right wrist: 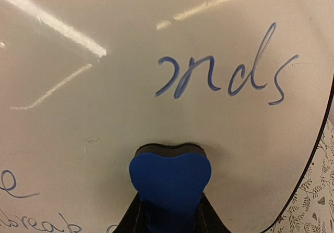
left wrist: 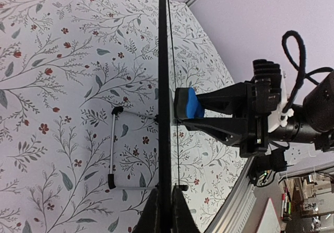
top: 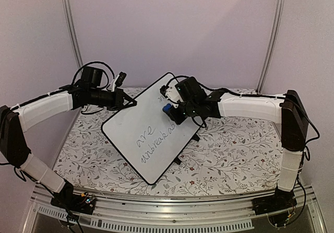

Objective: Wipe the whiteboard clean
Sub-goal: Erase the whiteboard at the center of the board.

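Centrally over the floral-patterned table (top: pixel 229 149) the whiteboard (top: pixel 148 128) stood raised and tilted, turned so its corners pointed to about 12, 3, 6 and 9 o'clock in the top view. Its written face looked toward the camera.

Left gripper (top: pixel 131 103) met the board's rim at about 10 o'clock from the board's centre. In the left wrist view the board showed edge-on as a thin dark line from 12 to 6 o'clock, with both fingers closed tight on that edge at the bottom of the frame. A wire stand (left wrist: pixel 112 149) with black tips stuck out from the back of the board, on the 9 o'clock side of that line.

Right gripper (top: pixel 170 113) came in from 3 o'clock, jaws clamped on a blue eraser (top: pixel 167 109). The eraser's dark pad lay flat against the white face, at about 1 o'clock from the board's centre.

Handwriting (top: pixel 151 141) ran across the lower half of the board toward 6 o'clock; it read roughly "are unbreakab", the end unclear. In the right wrist view the eraser sat at 6 o'clock, with blue letters "onds" just beyond it at 1 o'clock, not touching the pad. More letters showed at 8 o'clock, cut off by the frame.
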`<state>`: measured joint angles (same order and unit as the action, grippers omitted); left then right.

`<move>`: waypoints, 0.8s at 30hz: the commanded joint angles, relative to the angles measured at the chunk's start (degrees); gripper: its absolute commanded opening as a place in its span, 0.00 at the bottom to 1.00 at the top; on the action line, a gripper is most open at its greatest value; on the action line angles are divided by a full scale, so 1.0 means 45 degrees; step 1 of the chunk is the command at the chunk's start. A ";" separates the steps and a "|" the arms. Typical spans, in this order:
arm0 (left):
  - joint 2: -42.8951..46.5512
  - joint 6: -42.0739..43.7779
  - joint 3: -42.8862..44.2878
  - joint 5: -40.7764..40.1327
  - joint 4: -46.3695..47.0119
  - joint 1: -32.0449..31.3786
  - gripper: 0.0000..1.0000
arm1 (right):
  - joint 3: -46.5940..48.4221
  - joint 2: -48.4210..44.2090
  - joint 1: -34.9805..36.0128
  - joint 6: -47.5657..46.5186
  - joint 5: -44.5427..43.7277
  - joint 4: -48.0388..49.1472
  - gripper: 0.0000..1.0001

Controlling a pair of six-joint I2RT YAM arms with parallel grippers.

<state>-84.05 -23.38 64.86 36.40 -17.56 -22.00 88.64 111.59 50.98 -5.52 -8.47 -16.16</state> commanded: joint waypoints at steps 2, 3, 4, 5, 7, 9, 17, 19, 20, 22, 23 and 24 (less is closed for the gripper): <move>-0.0062 0.1002 -0.0038 0.0111 0.0592 -0.0128 0.00 | 0.0523 0.0183 -0.0081 0.0021 -0.0077 -0.0256 0.19; -0.0071 0.1006 -0.0034 0.0121 0.0601 -0.0125 0.00 | 0.0769 0.0307 -0.0101 -0.0013 -0.0084 -0.0258 0.19; -0.0072 0.1004 -0.0038 0.0110 0.0604 -0.0125 0.00 | 0.1020 0.0425 -0.0111 -0.0036 -0.0075 -0.0256 0.19; -0.0074 0.1004 -0.0038 0.0125 0.0570 -0.0128 0.00 | 0.1263 0.0507 -0.0134 -0.0113 -0.0091 -0.0280 0.19; -0.0053 0.1000 -0.0038 0.0129 0.0566 -0.0128 0.00 | 0.1770 0.0781 -0.0157 -0.0206 -0.0158 -0.0318 0.20; -0.0038 0.1013 -0.0038 0.0132 0.0594 -0.0131 0.00 | 0.2294 0.1028 -0.0177 -0.0301 -0.0203 -0.0348 0.20; 0.0006 0.1024 -0.0038 0.0123 0.0576 -0.0121 0.00 | 0.3287 0.1743 -0.0203 -0.0530 -0.0432 -0.0559 0.20; 0.0029 0.1034 -0.0038 0.0130 0.0578 -0.0125 0.00 | 0.3056 0.1730 -0.0216 -0.0495 -0.0464 -0.0554 0.20; 0.0026 0.1039 -0.0038 0.0118 0.0582 -0.0130 0.00 | 0.2865 0.1643 -0.0216 -0.0463 -0.0464 -0.0549 0.20; 0.0031 0.1023 -0.0043 0.0126 0.0582 -0.0131 0.00 | 0.2294 0.1477 -0.0221 -0.0381 -0.0465 -0.0541 0.20; 0.0031 0.1021 -0.0039 0.0149 0.0573 -0.0126 0.00 | 0.2028 0.1321 -0.0224 -0.0352 -0.0440 -0.0526 0.20; 0.0026 0.1025 -0.0039 0.0150 0.0576 -0.0130 0.00 | 0.1734 0.1224 -0.0234 -0.0323 -0.0432 -0.0480 0.20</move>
<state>-84.05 -23.20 64.86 36.56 -17.43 -22.00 101.19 117.05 50.39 -7.25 -9.58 -16.95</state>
